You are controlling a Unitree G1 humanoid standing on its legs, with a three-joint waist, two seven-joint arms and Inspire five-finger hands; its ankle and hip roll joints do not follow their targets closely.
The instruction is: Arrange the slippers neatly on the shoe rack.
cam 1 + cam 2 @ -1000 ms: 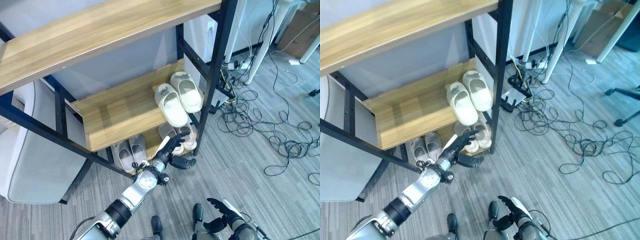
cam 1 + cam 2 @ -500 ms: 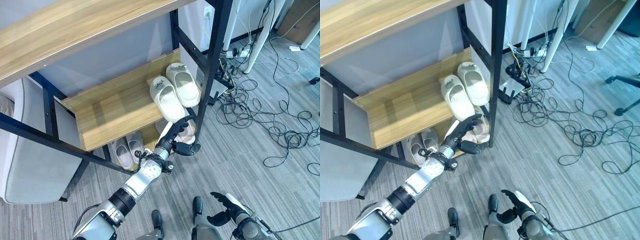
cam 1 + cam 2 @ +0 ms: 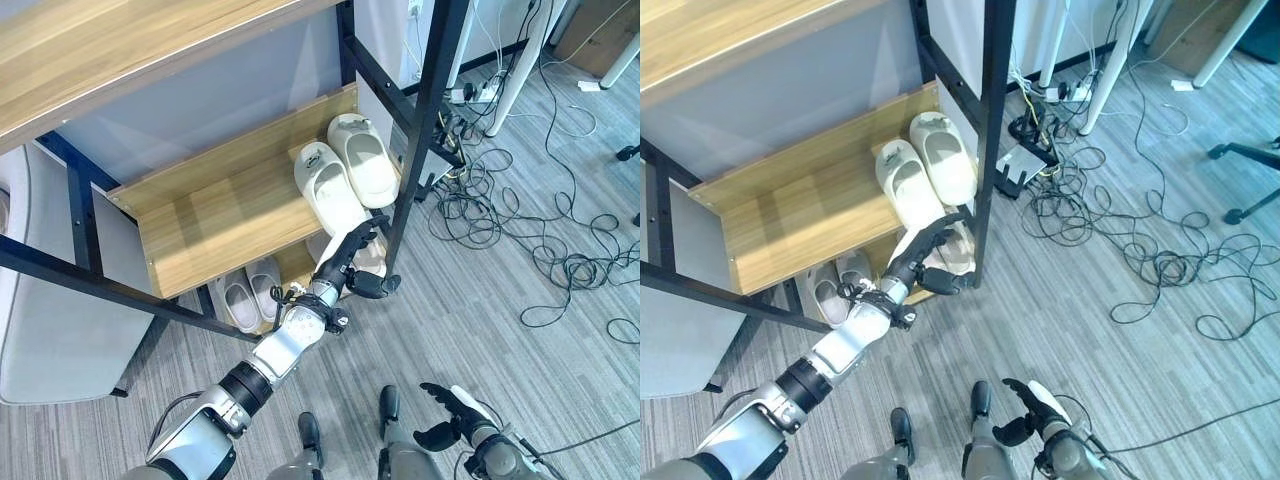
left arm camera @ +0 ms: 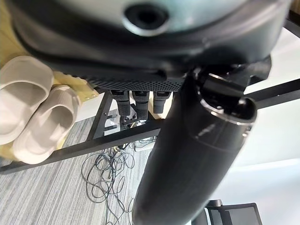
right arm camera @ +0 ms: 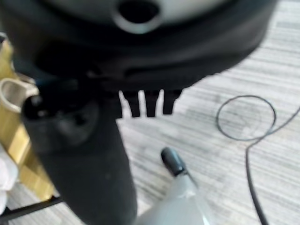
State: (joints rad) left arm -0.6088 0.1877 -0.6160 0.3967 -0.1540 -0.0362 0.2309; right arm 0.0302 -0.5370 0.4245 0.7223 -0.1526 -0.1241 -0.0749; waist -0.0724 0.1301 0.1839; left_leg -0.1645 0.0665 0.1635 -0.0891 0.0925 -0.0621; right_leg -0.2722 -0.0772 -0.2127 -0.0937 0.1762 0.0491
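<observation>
The left hand (image 3: pixel 345 268), fingers released, reaches beneath the cream foam slippers (image 3: pixel 345 185); rising, it may knock the overhanging one off, though contact is unclear.

Six slippers sat on one rack (image 3: pixel 215 215): a cream pair (image 3: pixel 345 183) on the middle shelf, a grey pair (image 3: pixel 250 298) on the bottom shelf, and another pair (image 3: pixel 362 262) beside it, partly hidden by a hand. Many cables (image 3: pixel 520 250) lay tangled, uncountable.

Bare middle shelf (image 3: pixel 215 215) lies open at centre left; cream slippers (image 3: pixel 345 180) and black post (image 3: pixel 418 130) crowd its right end.
</observation>
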